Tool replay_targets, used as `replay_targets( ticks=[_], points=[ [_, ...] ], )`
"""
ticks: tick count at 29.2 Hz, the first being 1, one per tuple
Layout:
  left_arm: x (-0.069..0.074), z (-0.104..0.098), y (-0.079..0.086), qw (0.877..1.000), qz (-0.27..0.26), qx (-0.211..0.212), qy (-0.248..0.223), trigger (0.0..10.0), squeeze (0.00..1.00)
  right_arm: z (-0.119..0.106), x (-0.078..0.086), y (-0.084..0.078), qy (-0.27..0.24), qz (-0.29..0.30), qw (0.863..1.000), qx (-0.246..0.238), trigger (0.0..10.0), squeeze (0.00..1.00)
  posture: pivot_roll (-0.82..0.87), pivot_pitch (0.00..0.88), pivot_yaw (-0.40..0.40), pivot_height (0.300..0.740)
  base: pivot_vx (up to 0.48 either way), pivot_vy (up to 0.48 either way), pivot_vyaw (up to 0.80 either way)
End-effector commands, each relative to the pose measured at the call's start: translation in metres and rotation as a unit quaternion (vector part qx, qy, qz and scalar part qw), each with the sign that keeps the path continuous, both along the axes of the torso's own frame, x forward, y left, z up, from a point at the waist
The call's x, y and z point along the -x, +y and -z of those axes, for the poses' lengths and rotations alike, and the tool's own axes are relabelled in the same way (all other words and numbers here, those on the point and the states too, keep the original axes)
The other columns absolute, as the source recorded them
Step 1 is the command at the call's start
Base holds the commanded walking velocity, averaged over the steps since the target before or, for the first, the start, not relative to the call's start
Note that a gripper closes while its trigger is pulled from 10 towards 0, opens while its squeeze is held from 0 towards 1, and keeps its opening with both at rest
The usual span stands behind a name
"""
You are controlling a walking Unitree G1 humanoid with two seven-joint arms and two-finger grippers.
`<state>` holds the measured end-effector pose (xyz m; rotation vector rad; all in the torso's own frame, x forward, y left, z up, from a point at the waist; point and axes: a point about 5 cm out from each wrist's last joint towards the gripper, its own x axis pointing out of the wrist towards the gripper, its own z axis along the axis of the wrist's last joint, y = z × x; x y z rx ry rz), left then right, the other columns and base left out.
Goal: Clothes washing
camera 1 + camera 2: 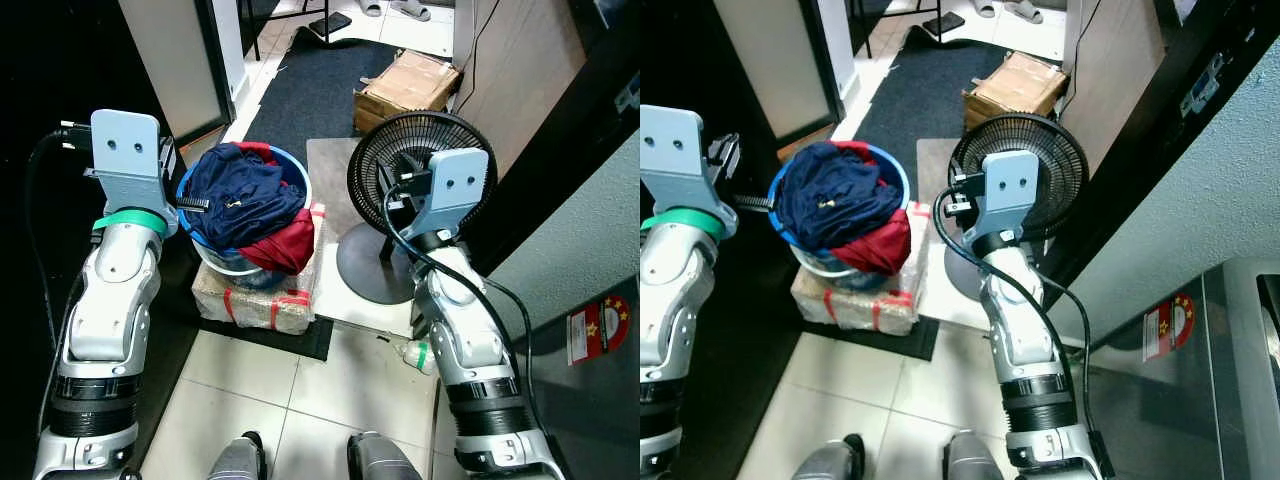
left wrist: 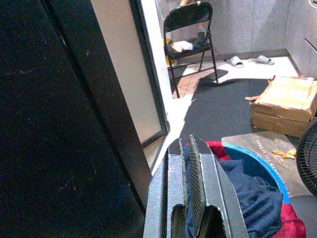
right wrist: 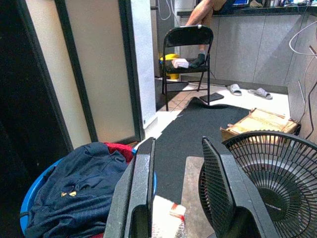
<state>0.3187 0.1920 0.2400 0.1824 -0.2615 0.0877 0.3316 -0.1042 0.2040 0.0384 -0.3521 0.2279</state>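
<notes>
A blue basin heaped with a navy garment and a red garment stands on a taped, wrapped box on the floor. My left gripper is at the basin's left rim, level with the clothes, its fingers slightly apart with nothing between them. My right gripper is raised to the right of the basin, in front of a black fan, with its fingers spread apart and empty.
The fan stands on a round base right of the basin. Beyond it lie a cardboard box and a dark mat. A folding chair and a person's legs are farther back. A dark door frame is on the left.
</notes>
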Motion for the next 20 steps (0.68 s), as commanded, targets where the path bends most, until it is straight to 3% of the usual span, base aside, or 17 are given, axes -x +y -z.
replay_targets(
  ticks=[1, 14, 20],
  points=[
    [0.0004, 0.0025, 0.0028, 1.0, -0.005, -0.007, 0.008, 10.0, 0.0, 0.0029, 0.0025, 0.0004, 0.004, -0.003, 1.0, -0.002, 10.0, 0.0, -0.04, 0.134, 0.055, 0.74, 0.0, 0.0, 0.0],
    [0.0, 0.0014, 0.0037, 1.0, -0.001, -0.006, 0.008, 10.0, 0.0, 0.0032, -0.0006, 0.0018, 0.008, -0.013, 1.0, -0.01, 10.0, 0.0, -0.01, 0.098, 0.051, 0.74, 0.0, 0.0, 0.0],
    [0.0018, 0.0022, -0.0057, 0.998, 0.05, 0.035, 0.023, 10.0, 0.0, 0.0043, -0.0031, 0.0051, 0.014, -0.019, 1.0, -0.021, 10.0, 0.0, 0.02, 0.071, 0.051, 0.74, 0.0, 0.0, 0.0]
  ],
)
